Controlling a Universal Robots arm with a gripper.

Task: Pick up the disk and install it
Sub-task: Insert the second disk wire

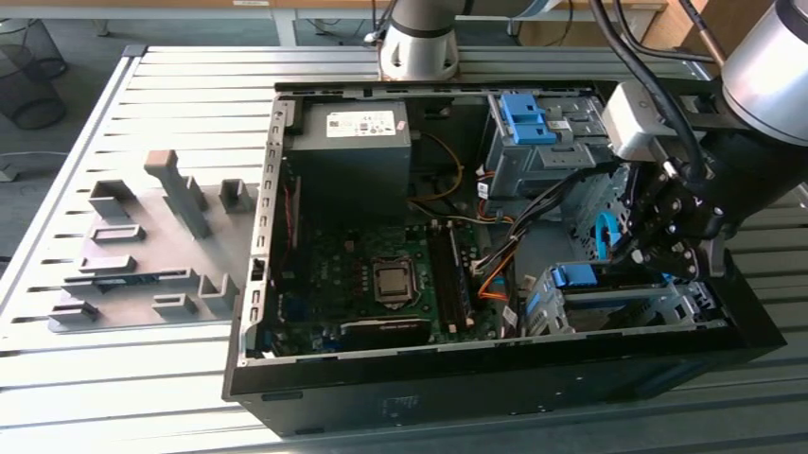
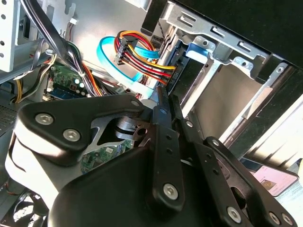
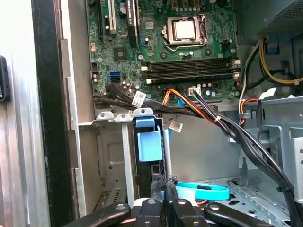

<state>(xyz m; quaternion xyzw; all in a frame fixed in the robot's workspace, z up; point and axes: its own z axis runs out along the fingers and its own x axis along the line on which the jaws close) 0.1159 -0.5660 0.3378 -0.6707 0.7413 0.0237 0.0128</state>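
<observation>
Slatted metal table [image 1: 151, 378], pale grey, sunlit in bands. Wire bin [image 1: 28, 74] on dark floor [image 1: 95, 38] at the exterior view's far left. Wooden furniture [image 1: 657, 24], perhaps a desk, behind. Grey moulded fixture tray [image 1: 139, 248] on the table.

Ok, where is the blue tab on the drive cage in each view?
Exterior view: blue tab on the cage beside the gripper, at the exterior view's right.
Second wrist view: tab on the cage rim, beyond the wire bundle.
First wrist view: tab between motherboard and gripper.
Shared landmark: light-blue cable.
</observation>
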